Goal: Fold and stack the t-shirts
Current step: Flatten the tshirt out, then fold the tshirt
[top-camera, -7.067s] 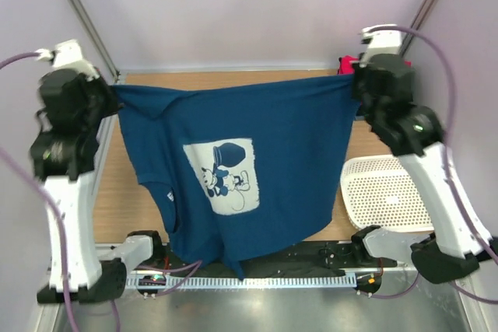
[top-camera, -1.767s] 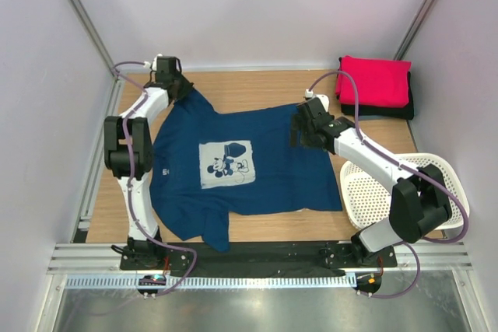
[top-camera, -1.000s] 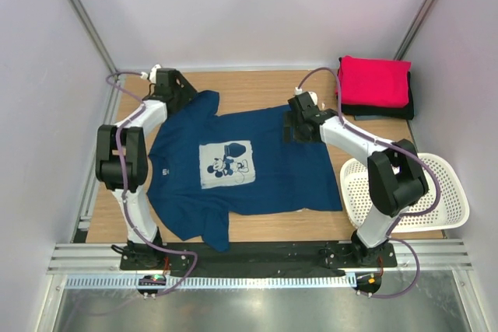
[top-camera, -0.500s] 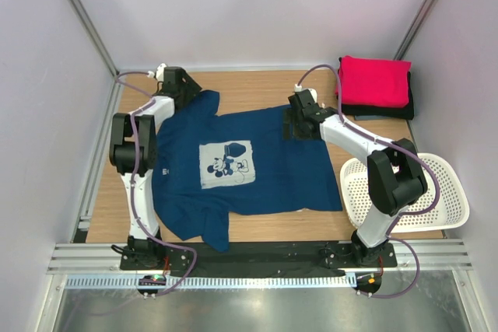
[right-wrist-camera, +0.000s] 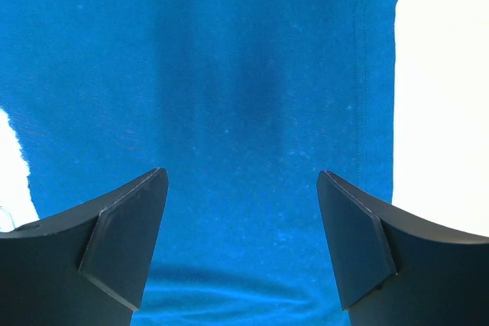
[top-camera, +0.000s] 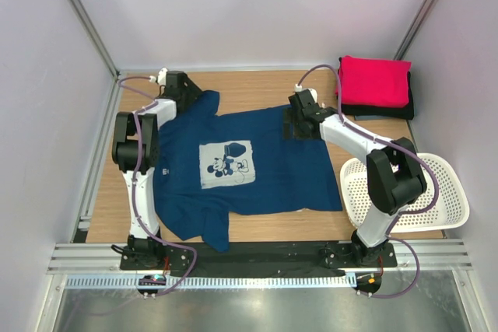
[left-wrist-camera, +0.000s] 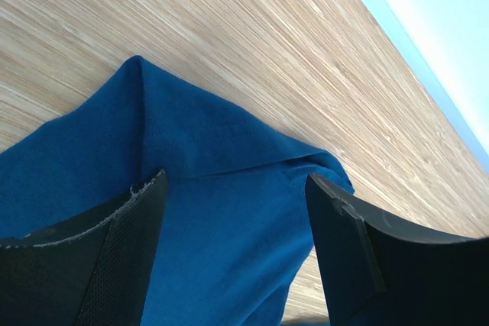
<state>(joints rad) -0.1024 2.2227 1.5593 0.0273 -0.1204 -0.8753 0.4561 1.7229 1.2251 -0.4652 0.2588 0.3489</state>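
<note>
Across the middle of the top view, a wooden table [top-camera: 257, 83] with fine straight grain is seen, and most of it is covered by the navy t-shirt [top-camera: 272, 180]. The shirt is spread flat and print-up. Its long axis is laid left to right in the frame, with the neck at the left and the hem at the right.

At the lower right, a white perforated plastic basket [top-camera: 443, 192] is set just beside the hem. In the upper right corner, a folded pink-red t-shirt [top-camera: 375, 79] is stacked on a folded black t-shirt [top-camera: 359, 111], well apart from the navy one.

A pale square cartoon print [top-camera: 227, 163] is shown left of the shirt's centre.

The left gripper [left-wrist-camera: 237, 181] is placed at the upper left of the cloth, over the far sleeve. Its fingers are spread wide, and nothing is pinched between them. The right gripper [right-wrist-camera: 242, 177] is held over the upper right of the cloth near the hem. Its jaws are likewise parted, and only smooth knit and a stitched seam line are seen between them.

Both grippers are thus lined up along the shirt's upper edge, one near each end of the long axis. A lengthwise fold is judged likely, with that edge to be pinched and carried toward the bottom of the frame. Soft, limp handling is to be expected from the cloth.
</note>
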